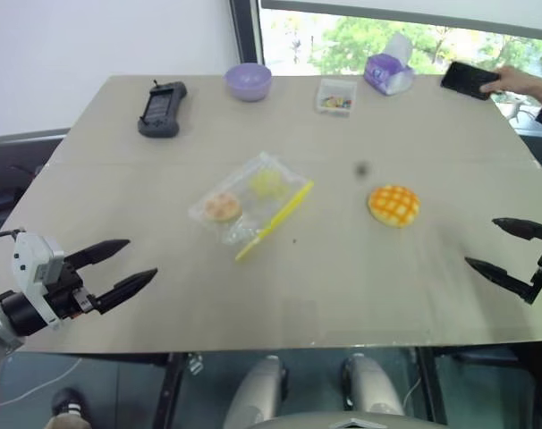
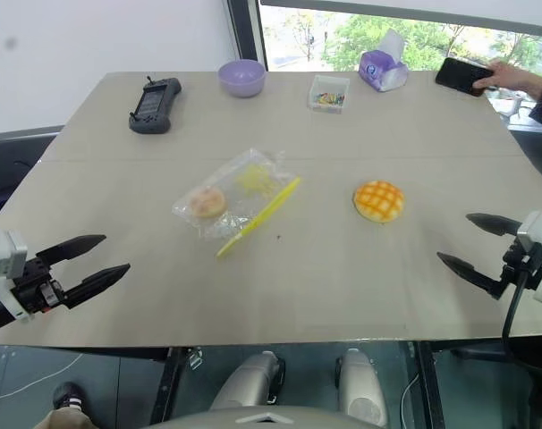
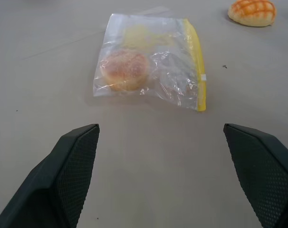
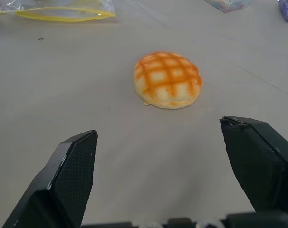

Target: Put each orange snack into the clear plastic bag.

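The clear plastic bag (image 1: 250, 207) lies flat mid-table, its yellow closure strip (image 1: 275, 220) along the right edge. A flat pale-orange round snack (image 3: 125, 70) rests inside it. The round yellow-orange bun (image 1: 393, 205) with a grid top sits on the bare table to the bag's right. My left gripper (image 1: 121, 267) hovers open over the near left edge, pointing toward the bag. My right gripper (image 1: 501, 247) stands open at the near right, with the bun (image 4: 168, 79) ahead of its fingers. Neither holds anything.
Along the far edge of the table (image 1: 342, 295) sit a black handheld controller (image 1: 160, 108), a purple bowl (image 1: 249, 81), a small clear box of coloured bits (image 1: 335, 96) and a purple tissue pack (image 1: 388, 72). A person's hand (image 1: 520, 83) holds a black phone (image 1: 468, 79) at the far right.
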Robot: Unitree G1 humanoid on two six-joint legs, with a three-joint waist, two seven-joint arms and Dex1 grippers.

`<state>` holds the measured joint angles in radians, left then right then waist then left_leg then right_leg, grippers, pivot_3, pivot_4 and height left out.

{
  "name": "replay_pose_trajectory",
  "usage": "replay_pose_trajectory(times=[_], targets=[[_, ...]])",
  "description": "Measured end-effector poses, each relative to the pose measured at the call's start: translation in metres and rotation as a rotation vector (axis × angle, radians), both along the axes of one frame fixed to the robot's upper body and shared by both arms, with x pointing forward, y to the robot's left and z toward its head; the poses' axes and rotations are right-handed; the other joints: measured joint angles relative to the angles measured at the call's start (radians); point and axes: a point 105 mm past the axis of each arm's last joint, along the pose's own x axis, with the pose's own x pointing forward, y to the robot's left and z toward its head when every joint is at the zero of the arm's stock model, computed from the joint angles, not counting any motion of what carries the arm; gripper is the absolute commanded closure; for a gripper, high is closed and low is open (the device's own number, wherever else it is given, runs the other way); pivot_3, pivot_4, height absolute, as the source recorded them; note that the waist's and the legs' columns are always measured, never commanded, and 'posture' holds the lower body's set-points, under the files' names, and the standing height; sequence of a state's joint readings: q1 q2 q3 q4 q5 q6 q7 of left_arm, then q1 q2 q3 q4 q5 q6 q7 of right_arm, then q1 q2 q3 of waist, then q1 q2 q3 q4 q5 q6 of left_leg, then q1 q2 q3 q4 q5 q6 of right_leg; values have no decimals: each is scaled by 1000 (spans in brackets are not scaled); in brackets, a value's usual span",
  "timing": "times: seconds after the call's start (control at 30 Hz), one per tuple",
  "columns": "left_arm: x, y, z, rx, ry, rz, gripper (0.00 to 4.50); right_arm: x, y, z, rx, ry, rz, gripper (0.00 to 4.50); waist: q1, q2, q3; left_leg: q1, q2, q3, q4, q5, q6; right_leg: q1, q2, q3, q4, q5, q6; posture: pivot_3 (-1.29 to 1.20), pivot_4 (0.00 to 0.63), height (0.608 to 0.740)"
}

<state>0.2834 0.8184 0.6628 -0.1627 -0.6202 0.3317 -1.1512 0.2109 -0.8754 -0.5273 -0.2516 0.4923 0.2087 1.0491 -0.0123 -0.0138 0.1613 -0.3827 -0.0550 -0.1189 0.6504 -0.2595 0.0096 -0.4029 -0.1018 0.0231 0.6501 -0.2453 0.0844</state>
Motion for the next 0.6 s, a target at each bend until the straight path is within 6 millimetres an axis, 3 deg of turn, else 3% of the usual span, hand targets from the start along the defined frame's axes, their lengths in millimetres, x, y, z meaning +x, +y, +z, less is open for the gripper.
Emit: replay_pose_trajectory(times=[0.33,0.6], targets=[[0,0,-4,-26,13,24,68,9,10,11,3,-31,13,0,1,0,0,0,0,0,-1,0,0,0,0,0,-2,0,0,0,150,740],[4,-13,-8,-70,42,26,68,16,23,13,10,-47,51,0,0,0,0,0,0,0,-1,0,0,0,0,0,-3,0,0,0,150,740]])
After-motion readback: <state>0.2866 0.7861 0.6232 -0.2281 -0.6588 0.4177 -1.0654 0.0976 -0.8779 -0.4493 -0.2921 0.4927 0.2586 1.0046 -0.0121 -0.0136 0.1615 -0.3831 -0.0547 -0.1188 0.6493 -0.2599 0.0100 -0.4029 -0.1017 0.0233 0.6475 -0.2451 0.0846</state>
